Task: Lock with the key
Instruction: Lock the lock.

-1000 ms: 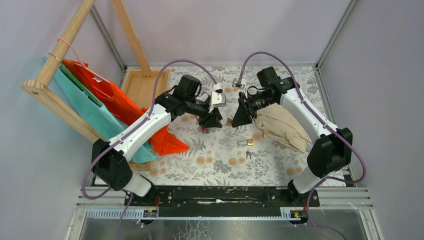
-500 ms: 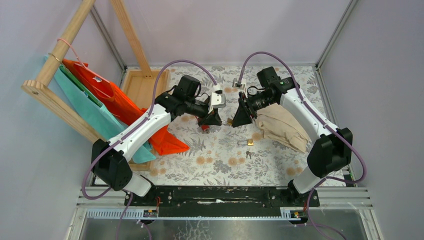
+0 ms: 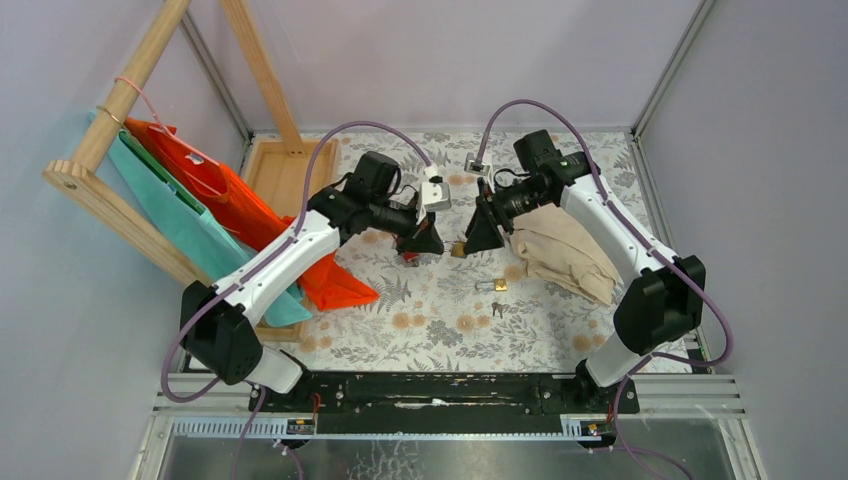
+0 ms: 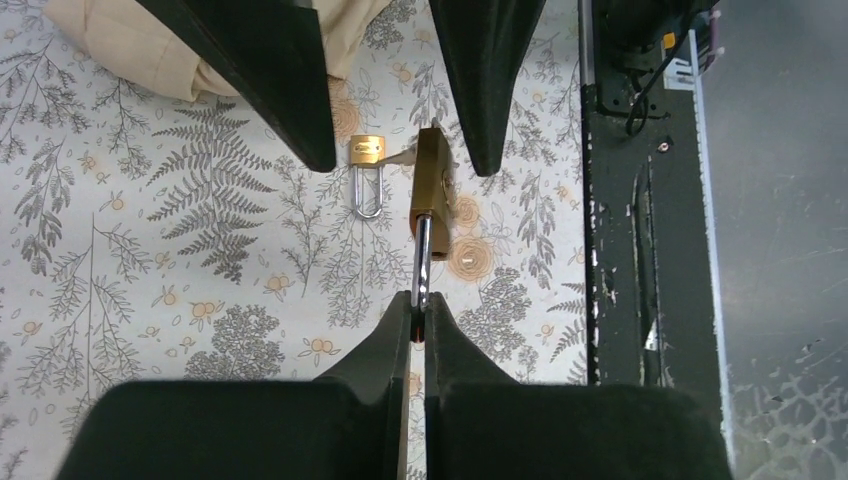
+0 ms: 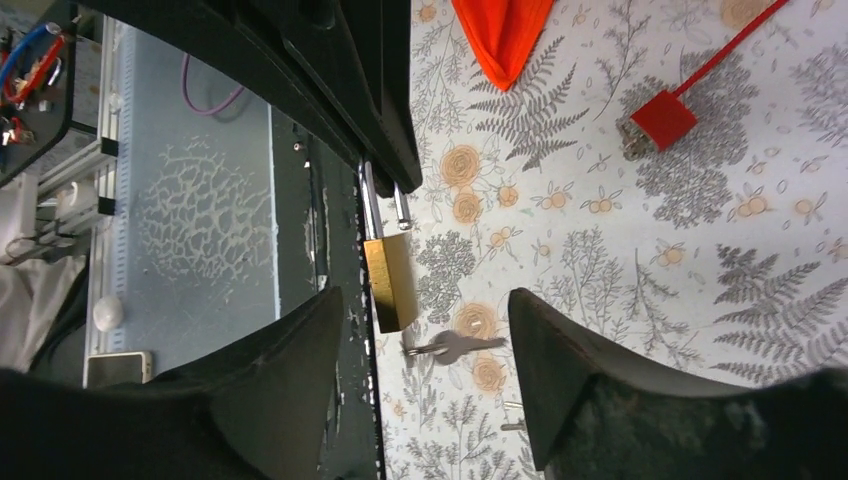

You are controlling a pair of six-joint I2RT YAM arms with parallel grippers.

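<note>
My left gripper (image 4: 419, 300) is shut on the steel shackle of a brass padlock (image 4: 432, 185) and holds it above the table. My right gripper (image 5: 425, 300) is open, its fingers on either side of that padlock's body (image 5: 390, 280) without touching it. A grey key (image 5: 455, 347) shows at the padlock's free end; I cannot tell whether it sits in the keyhole. The red lock (image 5: 663, 118) lies on the table with its thin red cable (image 5: 730, 45) running off; no gripper touches it. From above, both grippers (image 3: 425, 243) (image 3: 468, 240) meet mid-table.
A second brass padlock (image 3: 499, 285) and loose keys (image 3: 497, 308) lie on the flowered table. A beige cloth (image 3: 565, 255) lies under the right arm. A wooden rack (image 3: 110, 120) with orange (image 3: 250, 215) and teal (image 3: 170, 220) bags and a wooden tray (image 3: 270, 165) stand at left.
My right gripper has opened wider around the brass padlock. The left gripper has closed on the shackle and barely moved.
</note>
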